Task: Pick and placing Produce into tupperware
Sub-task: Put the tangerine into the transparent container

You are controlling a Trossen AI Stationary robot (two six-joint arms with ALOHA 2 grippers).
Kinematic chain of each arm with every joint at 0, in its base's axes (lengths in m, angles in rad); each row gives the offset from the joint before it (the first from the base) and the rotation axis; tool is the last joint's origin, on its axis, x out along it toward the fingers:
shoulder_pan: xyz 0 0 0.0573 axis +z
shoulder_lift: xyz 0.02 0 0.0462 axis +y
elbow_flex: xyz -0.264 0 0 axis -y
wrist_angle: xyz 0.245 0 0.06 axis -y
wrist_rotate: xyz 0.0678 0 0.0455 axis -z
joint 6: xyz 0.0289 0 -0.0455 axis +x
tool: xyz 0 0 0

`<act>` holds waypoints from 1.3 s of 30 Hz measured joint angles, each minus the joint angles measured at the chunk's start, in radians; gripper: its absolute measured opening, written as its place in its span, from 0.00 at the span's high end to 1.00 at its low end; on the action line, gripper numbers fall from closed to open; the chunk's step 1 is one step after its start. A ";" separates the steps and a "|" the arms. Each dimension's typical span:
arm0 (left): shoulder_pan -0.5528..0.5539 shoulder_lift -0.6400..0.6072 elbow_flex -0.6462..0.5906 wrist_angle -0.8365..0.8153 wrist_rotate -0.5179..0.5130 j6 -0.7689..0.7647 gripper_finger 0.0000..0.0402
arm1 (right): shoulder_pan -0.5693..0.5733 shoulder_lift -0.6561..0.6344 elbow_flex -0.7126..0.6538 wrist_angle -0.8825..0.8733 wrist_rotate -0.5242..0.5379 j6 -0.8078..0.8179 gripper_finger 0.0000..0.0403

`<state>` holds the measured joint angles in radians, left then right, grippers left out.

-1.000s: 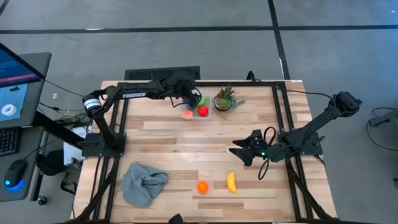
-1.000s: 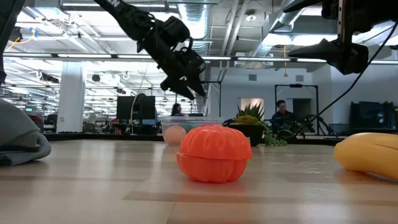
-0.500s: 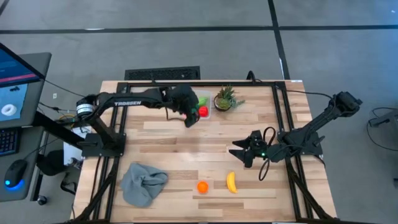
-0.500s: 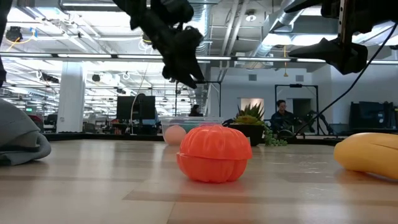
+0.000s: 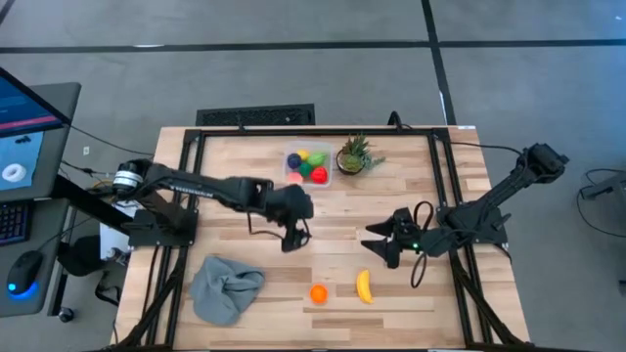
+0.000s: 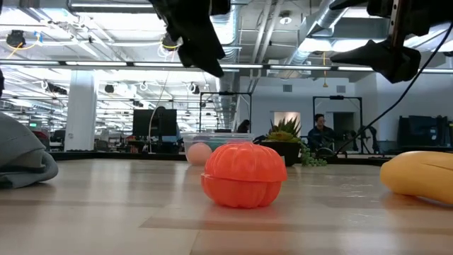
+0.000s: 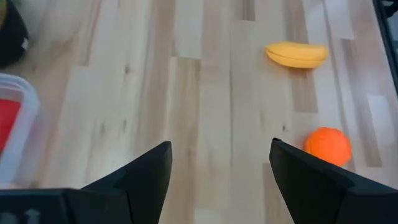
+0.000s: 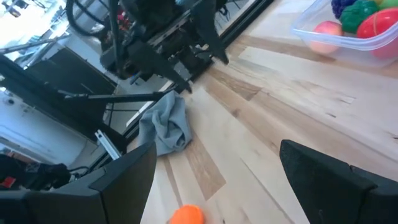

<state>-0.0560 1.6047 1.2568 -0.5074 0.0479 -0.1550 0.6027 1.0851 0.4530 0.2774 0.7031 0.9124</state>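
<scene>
The tupperware (image 5: 308, 165), clear and rectangular, stands near the table's far edge beside a potted plant (image 5: 354, 156). It holds pink, red, green, yellow and blue produce. An orange fruit (image 5: 319, 293) and a yellow banana (image 5: 364, 286) lie near the near edge; the left wrist view shows both, the orange (image 7: 328, 146) and the banana (image 7: 297, 54). My left gripper (image 5: 292, 235) hangs open and empty above the table's middle (image 7: 221, 168). My right gripper (image 5: 377, 242) waits open, right of centre, above the banana's far side (image 8: 217, 180).
A crumpled grey cloth (image 5: 225, 286) lies at the near left. Bare wood stretches between the tupperware and the loose fruit. The dark frame rails (image 5: 445, 196) run along the table's left and right sides. People and desks show in the room beyond the far edge.
My left gripper has drawn back from over the tupperware toward the table's near edge, ending above the table's middle, and it has risen in the low view. The produce in the tupperware now shows uncovered. The right arm has kept still.
</scene>
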 joint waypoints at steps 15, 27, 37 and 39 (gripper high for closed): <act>-0.332 0.000 0.000 0.046 -0.375 -0.167 0.36 | 0.085 0.000 0.000 -0.097 -0.182 0.008 0.10; -0.423 0.173 0.040 0.234 -0.278 -0.212 0.34 | 0.119 0.000 0.000 -0.175 -0.262 0.030 0.10; -0.423 0.403 0.301 0.004 -0.292 -0.169 0.23 | 0.222 -0.001 0.000 -0.178 -0.261 0.084 0.10; -0.423 0.442 0.355 -0.016 -0.292 -0.146 0.22 | 0.248 -0.001 0.000 -0.192 -0.259 0.105 0.10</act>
<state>-0.4786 2.0470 1.6119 -0.5231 -0.2437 -0.3013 0.8506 1.0843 0.4530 0.0856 0.4440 1.0176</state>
